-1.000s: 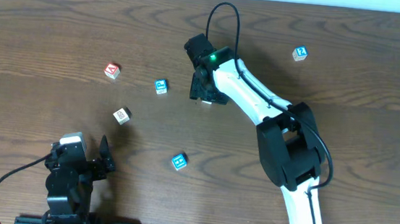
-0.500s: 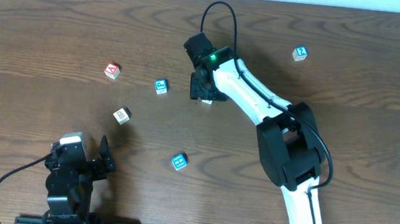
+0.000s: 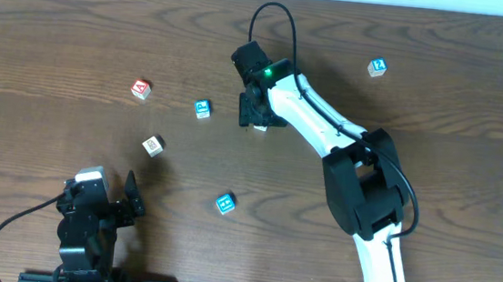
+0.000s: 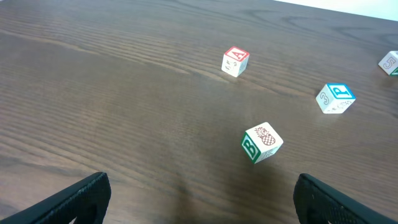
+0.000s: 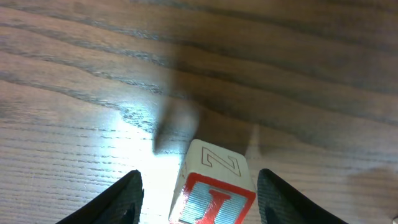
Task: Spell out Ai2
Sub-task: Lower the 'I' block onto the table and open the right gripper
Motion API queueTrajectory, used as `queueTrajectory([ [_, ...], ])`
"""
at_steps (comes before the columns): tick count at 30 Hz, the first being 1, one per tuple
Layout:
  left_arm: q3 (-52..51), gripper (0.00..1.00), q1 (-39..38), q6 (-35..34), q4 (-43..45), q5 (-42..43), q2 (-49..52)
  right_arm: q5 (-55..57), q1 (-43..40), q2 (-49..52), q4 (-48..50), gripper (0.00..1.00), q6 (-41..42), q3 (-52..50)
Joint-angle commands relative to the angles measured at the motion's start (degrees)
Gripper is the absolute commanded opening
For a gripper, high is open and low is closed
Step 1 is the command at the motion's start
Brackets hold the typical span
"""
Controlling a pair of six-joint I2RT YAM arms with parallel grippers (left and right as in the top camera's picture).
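A white block with a red letter I (image 5: 214,186) rests on the table between the fingers of my open right gripper (image 5: 208,205), with a gap on each side. Overhead, that gripper (image 3: 258,114) hovers over the block (image 3: 259,127), which is mostly hidden. The red A block (image 3: 141,88) lies at the left and also shows in the left wrist view (image 4: 235,61). The blue 2 block (image 3: 377,68) lies at the far right. My left gripper (image 4: 205,211) is open and empty near the front edge (image 3: 128,199).
A blue P block (image 3: 202,109) lies left of my right gripper. A green B block with a pineapple (image 3: 152,145) and a blue block (image 3: 224,203) lie nearer the front. The P block (image 4: 335,98) and B block (image 4: 261,142) show in the left wrist view.
The cable loop on my right arm has shifted slightly left. The blocks and the left arm have not moved.
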Motion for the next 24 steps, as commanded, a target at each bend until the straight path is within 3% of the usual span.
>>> queueTrajectory([
  [1,-0.94,0.95,0.13,-0.66,-0.02,0.02,-0.33,0.20,-0.35,0.59,-0.59,0.58,3.32,0.87],
  [18,-0.94,0.95,0.13,-0.66,0.00,0.02,-0.33,-1.16,-0.35,0.59,1.51,0.58,1.86,0.85],
  [24,-0.94,0.95,0.13,-0.66,0.00,0.02,-0.33,1.51,-1.42,0.57,2.97,0.68,1.90,0.98],
])
